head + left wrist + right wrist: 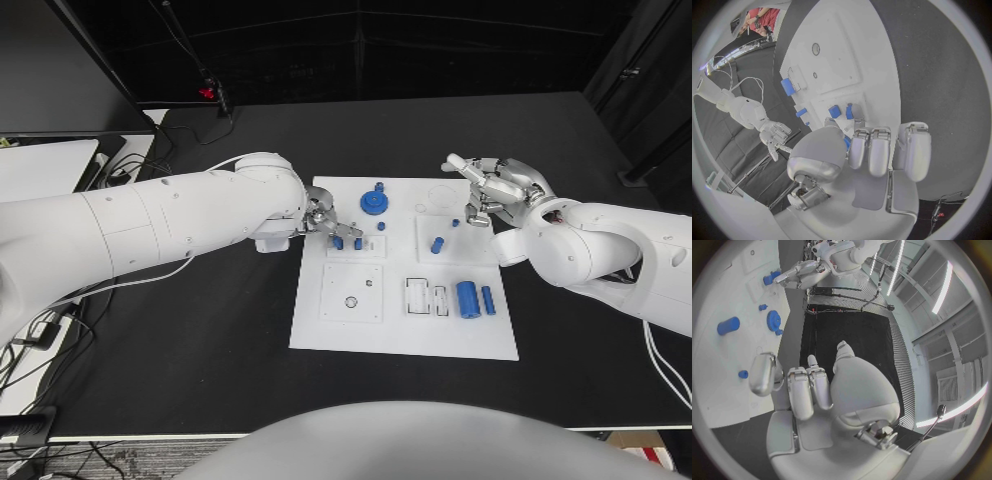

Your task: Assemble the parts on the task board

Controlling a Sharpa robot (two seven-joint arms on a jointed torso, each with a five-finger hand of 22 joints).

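The white task board (404, 300) lies in the middle of the black table. My left hand (325, 222) hovers over the board's far left part and holds nothing; small blue pegs stand on the board just past its fingertips in the left wrist view. Close by are a blue gear (375, 204) and a short peg (359, 243). My right hand (498, 190) is over the board's far right corner, fingers apart and holding nothing. A large blue cylinder (467, 296) and a slimmer one (489, 301) lie near the right edge.
Another blue piece (437, 244) and a tiny one (454, 222) lie on the board below the right hand. Cables (137, 165) and a white device (43, 165) sit at the table's far left. Bare black table (188, 360) surrounds the board.
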